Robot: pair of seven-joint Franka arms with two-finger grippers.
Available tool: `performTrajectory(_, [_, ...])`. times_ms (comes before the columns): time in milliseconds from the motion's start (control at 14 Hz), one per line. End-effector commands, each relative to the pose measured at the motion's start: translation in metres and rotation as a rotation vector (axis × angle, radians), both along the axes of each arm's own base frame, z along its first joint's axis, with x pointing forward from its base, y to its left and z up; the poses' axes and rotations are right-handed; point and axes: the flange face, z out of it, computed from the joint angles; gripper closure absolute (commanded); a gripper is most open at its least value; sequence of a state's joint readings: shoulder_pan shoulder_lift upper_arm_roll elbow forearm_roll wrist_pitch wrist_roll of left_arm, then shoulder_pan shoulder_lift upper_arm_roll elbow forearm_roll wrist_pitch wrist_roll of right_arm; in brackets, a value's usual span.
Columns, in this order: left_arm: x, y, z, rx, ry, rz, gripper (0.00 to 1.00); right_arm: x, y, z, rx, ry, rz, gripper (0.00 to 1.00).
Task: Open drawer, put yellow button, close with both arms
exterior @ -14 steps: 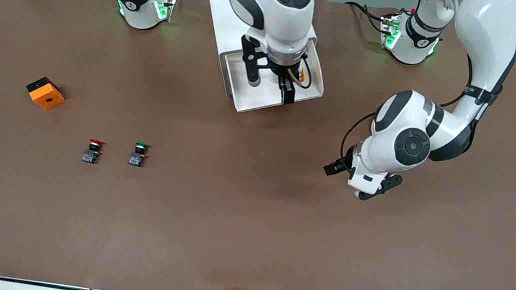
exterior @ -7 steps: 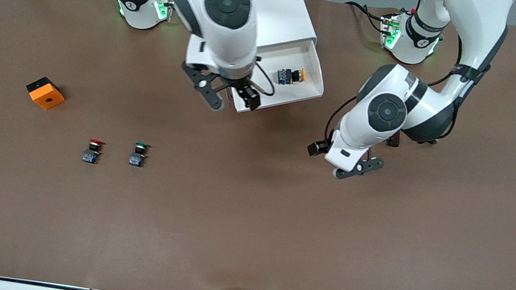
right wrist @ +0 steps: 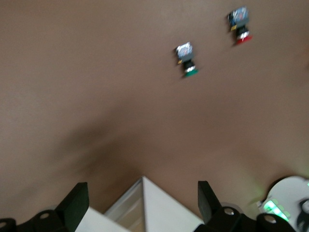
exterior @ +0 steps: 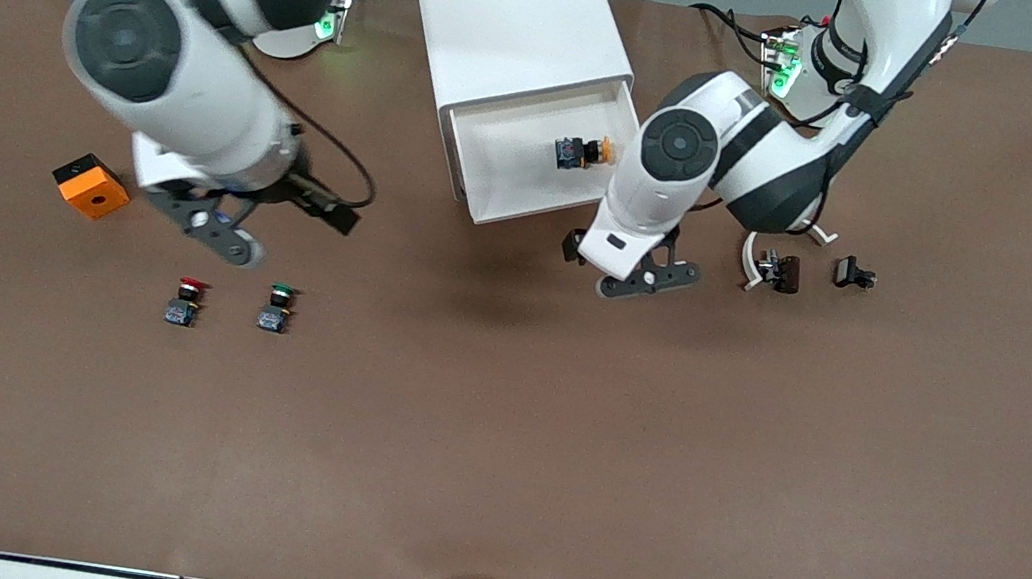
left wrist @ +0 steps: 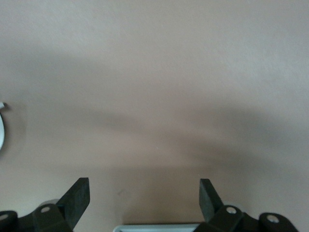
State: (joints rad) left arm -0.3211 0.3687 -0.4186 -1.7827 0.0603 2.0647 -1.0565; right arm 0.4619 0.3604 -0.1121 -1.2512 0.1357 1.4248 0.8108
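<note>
The white cabinet [exterior: 515, 7] stands at the robots' edge of the table, and its top drawer [exterior: 506, 159] is pulled out. The yellow button [exterior: 584, 153] lies on its side in the drawer's tray. My left gripper [exterior: 628, 267] [left wrist: 144, 194] hangs open and empty over the table, beside the drawer's front corner toward the left arm's end. My right gripper [exterior: 227, 227] [right wrist: 140, 199] is open and empty, up over the table between the orange block and the drawer. A corner of the cabinet [right wrist: 154, 208] shows between its fingertips.
An orange block with a hole [exterior: 91, 185] lies toward the right arm's end. A red-capped button [exterior: 187, 299] [right wrist: 240, 26] and a green-capped button [exterior: 276, 306] [right wrist: 187, 60] stand nearer the front camera. Small black parts [exterior: 778, 269] [exterior: 853, 273] lie toward the left arm's end.
The right arm swung from over the open drawer toward its own end of the table, leaving the yellow button in the tray. The left arm moved in toward the drawer's front.
</note>
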Motion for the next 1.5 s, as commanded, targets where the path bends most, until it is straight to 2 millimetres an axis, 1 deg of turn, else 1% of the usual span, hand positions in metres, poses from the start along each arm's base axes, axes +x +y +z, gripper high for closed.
performTrajectory(0, [-0.014,-0.011,0.007,0.021,-0.019,-0.004,0.0,0.017,-0.06,0.001,0.039,0.005,0.098,0.0])
performTrajectory(71, [-0.018,-0.014,0.007,0.021,-0.016,-0.003,0.0,0.024,-0.091,0.001,0.048,0.001,0.159,0.0])
performTrajectory(214, [-0.024,-0.021,0.008,0.022,-0.012,-0.003,0.0,0.034,-0.147,-0.001,0.057,0.005,0.273,0.0])
performTrajectory(285, [-0.027,-0.023,0.008,0.023,-0.01,-0.001,0.0,0.036,-0.173,-0.001,0.05,0.009,0.32,0.0])
performTrajectory(356, [-0.034,-0.03,0.011,0.027,-0.004,0.001,0.0,0.039,-0.198,0.0,0.038,0.008,0.386,0.0])
performTrajectory(499, [-0.037,-0.034,0.013,0.047,0.019,0.026,0.0,0.041,-0.233,0.002,0.03,0.008,0.456,0.0])
performTrajectory(641, [-0.044,-0.042,0.014,0.047,0.022,0.013,0.0,0.041,-0.269,0.003,0.025,0.01,0.465,0.0])
performTrajectory(784, [-0.047,-0.044,0.015,0.046,0.024,0.022,0.0,0.041,-0.285,0.005,0.027,0.003,0.419,0.0])
performTrajectory(926, [-0.057,-0.054,0.013,0.05,0.03,0.009,0.0,0.039,-0.297,0.032,0.015,-0.034,0.403,0.0])
performTrajectory(997, [-0.058,-0.055,0.012,0.05,0.035,0.013,0.0,0.036,-0.302,0.037,0.013,-0.023,0.392,0.0])
performTrajectory(1068, [-0.059,-0.056,0.009,0.053,0.04,0.025,0.0,0.036,-0.302,0.038,0.013,-0.028,0.392,0.0])
performTrajectory(1140, [-0.064,-0.061,0.007,0.057,0.042,0.033,0.0,0.035,-0.309,0.038,0.016,-0.027,0.375,0.0])
performTrajectory(1211, [-0.067,-0.063,0.004,0.062,0.047,0.036,0.0,0.034,-0.321,0.037,0.028,-0.03,0.357,0.0])
performTrajectory(1282, [-0.069,-0.065,0.004,0.063,0.047,0.037,0.0,0.032,-0.337,0.036,0.059,-0.035,0.336,0.0])
performTrajectory(1353, [-0.072,-0.068,0.003,0.066,0.048,0.048,0.0,0.031,-0.34,0.035,0.098,-0.04,0.326,0.0])
performTrajectory(1425, [-0.074,-0.07,0.004,0.067,0.047,0.06,0.0,0.027,-0.336,0.035,0.136,-0.026,0.32,0.0])
